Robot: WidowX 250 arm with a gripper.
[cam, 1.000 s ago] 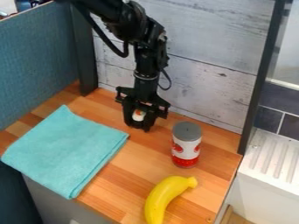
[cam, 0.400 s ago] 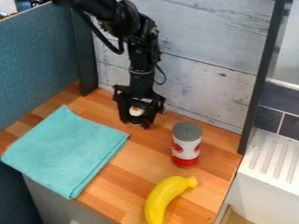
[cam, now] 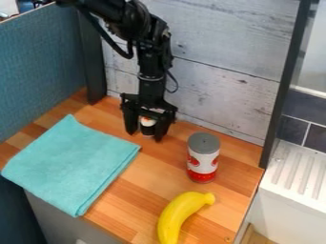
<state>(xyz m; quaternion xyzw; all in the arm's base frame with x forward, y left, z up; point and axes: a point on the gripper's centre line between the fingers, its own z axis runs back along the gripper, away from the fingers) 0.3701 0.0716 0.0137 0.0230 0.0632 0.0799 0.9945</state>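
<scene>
White and orange, a small object (cam: 147, 122) is sitting on the wooden counter (cam: 146, 171) between the gripper's (cam: 145, 136) parted fingers, seemingly at a grasping or releasing step, the next move calling for steady alignment to avoid tipping it.

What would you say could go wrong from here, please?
The gripper has its fingers spread around a small white-topped object, so a sideways shift might knock it over. The red-and-white can stands upright nearby, so a swing that way could tip it.
</scene>
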